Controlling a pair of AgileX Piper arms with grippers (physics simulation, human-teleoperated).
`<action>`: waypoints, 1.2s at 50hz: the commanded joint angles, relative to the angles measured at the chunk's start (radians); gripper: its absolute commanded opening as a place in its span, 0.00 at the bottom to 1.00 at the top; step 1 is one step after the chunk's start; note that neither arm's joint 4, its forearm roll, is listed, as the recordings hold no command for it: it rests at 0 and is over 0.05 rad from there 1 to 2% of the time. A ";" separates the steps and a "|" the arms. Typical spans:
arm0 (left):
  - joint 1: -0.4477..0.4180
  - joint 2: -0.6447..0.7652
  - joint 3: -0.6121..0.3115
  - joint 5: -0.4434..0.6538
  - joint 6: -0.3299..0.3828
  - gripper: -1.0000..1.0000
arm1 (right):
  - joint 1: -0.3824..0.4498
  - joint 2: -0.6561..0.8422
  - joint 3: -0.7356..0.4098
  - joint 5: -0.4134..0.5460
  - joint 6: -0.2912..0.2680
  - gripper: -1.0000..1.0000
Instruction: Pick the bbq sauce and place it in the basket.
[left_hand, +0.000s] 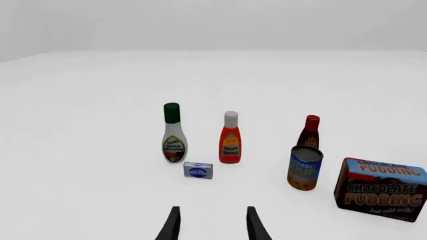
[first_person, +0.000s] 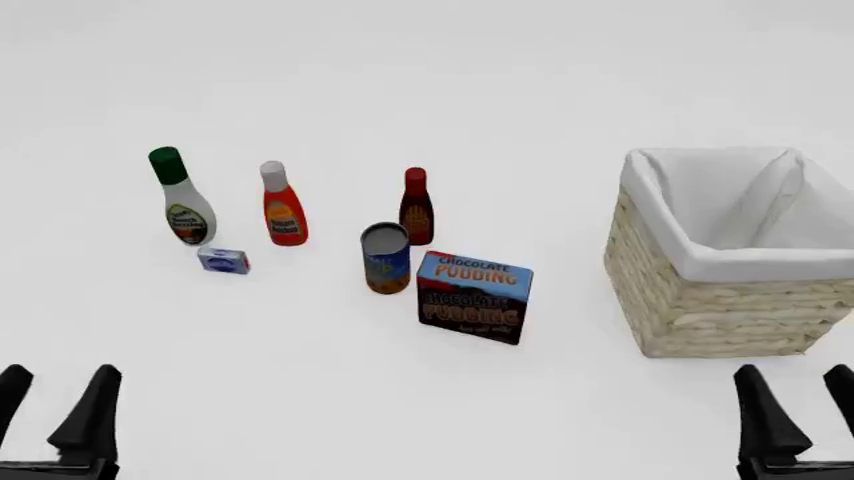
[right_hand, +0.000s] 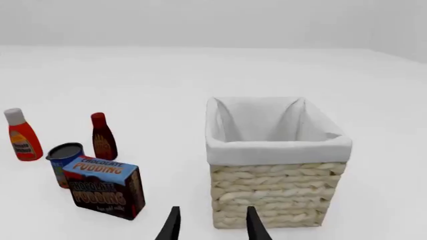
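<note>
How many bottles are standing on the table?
3, in a row at the front view's left: the green-capped white bottle leftmost, the white-capped red bottle next, and the bbq sauce behind the can. None looks hidden.

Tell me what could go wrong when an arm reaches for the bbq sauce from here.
1. The soup can stands just in front of the bbq sauce, so a gripper coming from the near side might knock it over.
2. The pudding box sits close by and could also be bumped.
3. The ketchup bottle looks similar, so a wrong pick seems possible.
</note>
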 joint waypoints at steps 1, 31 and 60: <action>0.000 0.004 -0.003 -0.001 0.000 1.00 | 0.007 0.005 0.010 -0.025 0.011 1.00; 0.000 0.004 -0.003 -0.001 0.000 1.00 | 0.038 0.069 -0.140 0.049 -0.004 1.00; 0.000 0.004 -0.003 -0.001 0.000 1.00 | 0.117 0.345 -0.545 0.202 -0.034 1.00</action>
